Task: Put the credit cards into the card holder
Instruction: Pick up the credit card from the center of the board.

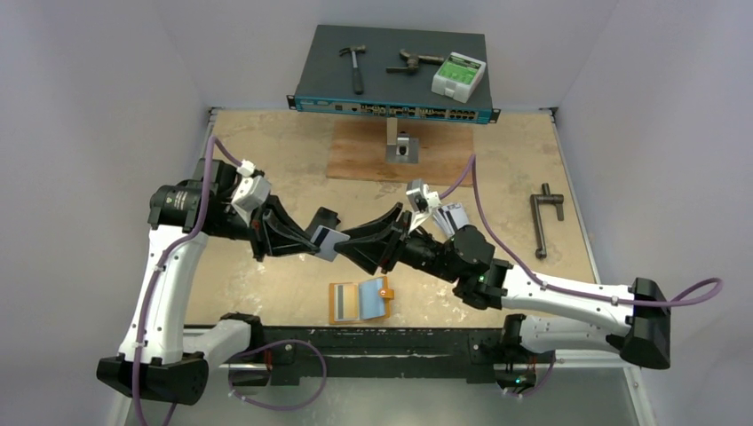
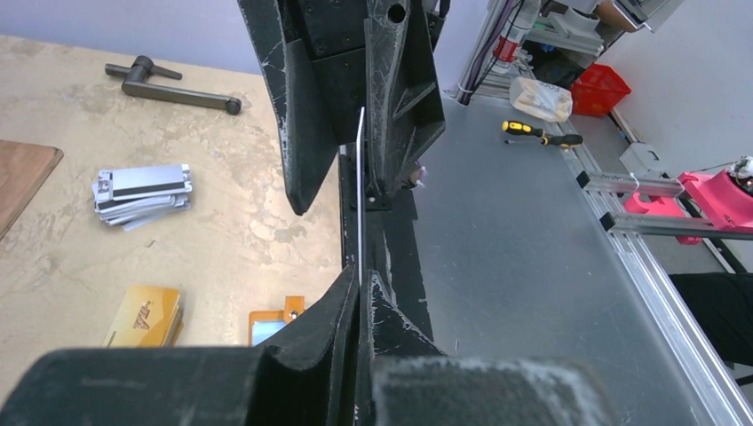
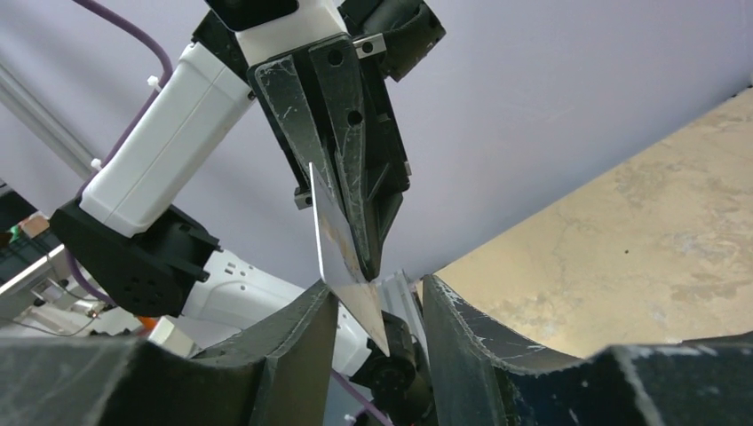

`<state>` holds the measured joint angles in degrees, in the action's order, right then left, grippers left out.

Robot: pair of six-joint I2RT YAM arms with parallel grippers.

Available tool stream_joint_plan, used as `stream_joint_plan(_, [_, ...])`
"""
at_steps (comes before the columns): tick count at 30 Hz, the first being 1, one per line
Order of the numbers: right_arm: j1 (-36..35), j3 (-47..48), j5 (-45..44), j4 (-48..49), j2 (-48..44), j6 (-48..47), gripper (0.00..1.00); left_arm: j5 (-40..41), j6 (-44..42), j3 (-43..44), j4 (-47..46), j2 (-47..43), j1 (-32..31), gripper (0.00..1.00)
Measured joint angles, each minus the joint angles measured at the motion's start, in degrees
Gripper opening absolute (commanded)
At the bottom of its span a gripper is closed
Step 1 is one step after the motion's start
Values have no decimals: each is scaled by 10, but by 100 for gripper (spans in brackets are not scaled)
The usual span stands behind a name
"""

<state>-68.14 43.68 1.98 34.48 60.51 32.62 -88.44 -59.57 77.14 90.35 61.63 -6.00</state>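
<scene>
We hold one credit card above the open card holder — left gripper clamped on it, right gripper straddling its corner, jaws apart, likely to regrip. The right wrist view shows that gap best — the left wrist view adds the silver card stack beyond the card holder.

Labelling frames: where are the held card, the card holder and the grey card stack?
held card [image 1: 327, 241], top view, its silver face.
card holder [image 1: 360, 300], top view, its clear sleeves.
grey card stack [image 2: 142, 189], left wrist view, top card.
</scene>
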Motion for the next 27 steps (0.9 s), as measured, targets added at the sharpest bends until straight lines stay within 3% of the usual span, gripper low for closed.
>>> stream_joint_plan(6, [-1, 12, 9, 23, 33, -4, 3, 6, 0, 0, 0, -2, 1, 0])
stream_joint_plan(9, [-4, 30, 19, 30, 57, -5, 1, 13, 2, 0, 0, -2, 7, 0])
stream_joint_plan(15, [-7, 42, 22, 53, 78, -7, 10, 17, 4, 2, 1, -2, 11, 0])
stream_joint_plan(19, [-12, 49, 23, 69, 97, -4, 0, 17, 4, 2, 1, -4, 9, 1])
stream_joint_plan(23, [-12, 49, 18, 67, 97, 0, 0, 17, 5, 3, 2, -5, 9, 38])
stream_joint_plan(25, [-12, 48, 6, 53, 92, 12, 0, 15, 5, 6, 0, -5, 7, 49])
stream_joint_plan(27, [-13, 41, -15, 25, 77, 31, 0, 12, 4, 7, 1, -6, 7, 52])
